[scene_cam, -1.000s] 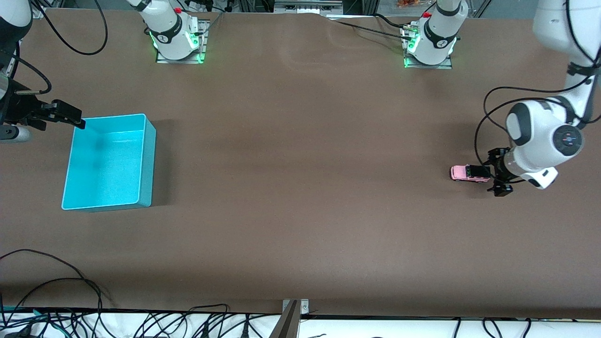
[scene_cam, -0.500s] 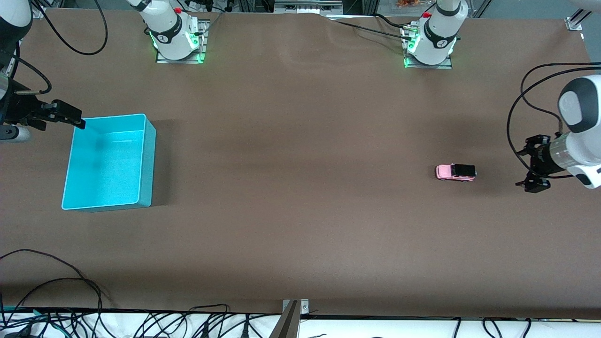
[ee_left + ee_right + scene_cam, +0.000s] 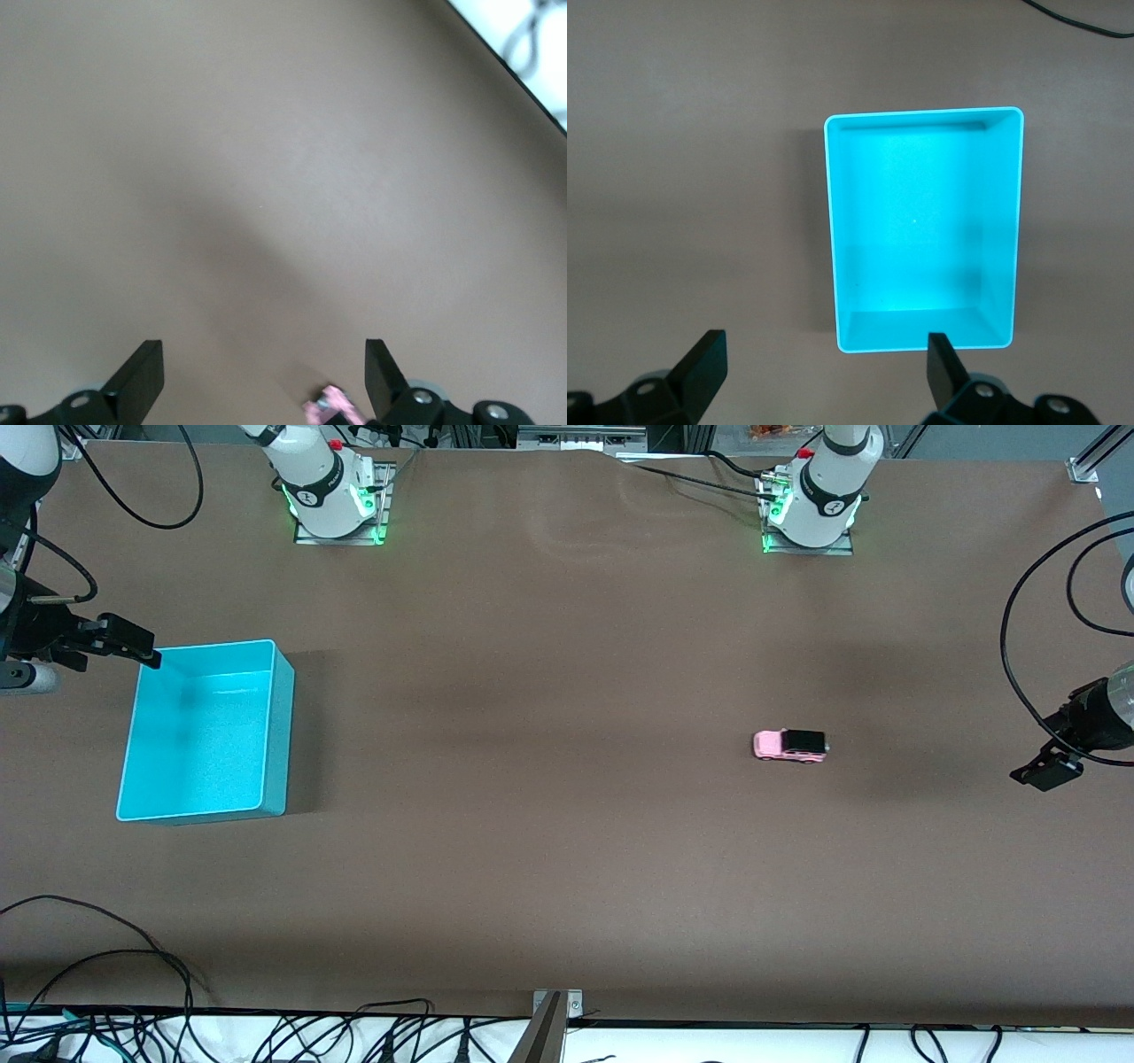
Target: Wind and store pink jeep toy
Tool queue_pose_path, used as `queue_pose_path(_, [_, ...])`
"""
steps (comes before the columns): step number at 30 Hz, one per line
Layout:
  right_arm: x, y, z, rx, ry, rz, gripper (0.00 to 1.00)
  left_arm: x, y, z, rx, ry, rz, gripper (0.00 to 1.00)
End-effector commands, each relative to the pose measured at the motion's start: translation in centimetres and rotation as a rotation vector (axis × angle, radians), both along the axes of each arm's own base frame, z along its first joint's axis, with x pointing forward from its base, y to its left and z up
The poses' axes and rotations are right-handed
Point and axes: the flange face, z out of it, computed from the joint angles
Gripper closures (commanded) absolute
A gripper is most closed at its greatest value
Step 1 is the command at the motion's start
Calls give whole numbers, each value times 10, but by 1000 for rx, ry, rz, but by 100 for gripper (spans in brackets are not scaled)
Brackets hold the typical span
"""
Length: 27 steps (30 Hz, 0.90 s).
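The right gripper (image 3: 133, 646) waits high above the bin's (image 3: 282, 717) rim, at the right arm's end of the table, jaws spread wide and empty. The bin holds nothing. The jeep (image 3: 790, 745) stands free on the table (image 3: 549, 824), well apart from the bin, toward the left arm's end. By my judgement the step in hand is letting the wound jeep run; doing it well means keeping both arms out of its path and not reaching in until it stops. The left gripper (image 3: 1047, 769) hangs high over the table, jaws fully open, touching nothing.
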Motion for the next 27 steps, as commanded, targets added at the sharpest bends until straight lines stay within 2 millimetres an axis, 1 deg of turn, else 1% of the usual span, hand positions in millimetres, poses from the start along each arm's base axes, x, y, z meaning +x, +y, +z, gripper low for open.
queue_pose_path(1, [1, 2, 2, 11, 2, 8, 0, 2, -7, 17, 17, -6, -226, 0])
queue_pose_path(3, [1, 2, 3, 11, 1, 8, 0, 3, -14, 19, 17, -5, -292, 0])
queue_pose_path(7, [1, 2, 3, 11, 1, 8, 0, 4, -15, 28, 26, -15, -424, 0])
queue_pose_path(13, [1, 2, 3, 11, 2, 8, 0, -1, -6, 31, 25, -3, -549, 0])
queue_pose_path(15, [1, 2, 3, 11, 1, 8, 0, -2, -7, 31, 23, 5, -584, 0])
queue_pose_path(18, [1, 2, 3, 11, 1, 8, 0, -5, -8, 35, 19, 7, -600, 0])
queue_pose_path(27, [1, 2, 3, 11, 1, 8, 0, -6, -7, 34, 15, 17, -600, 0])
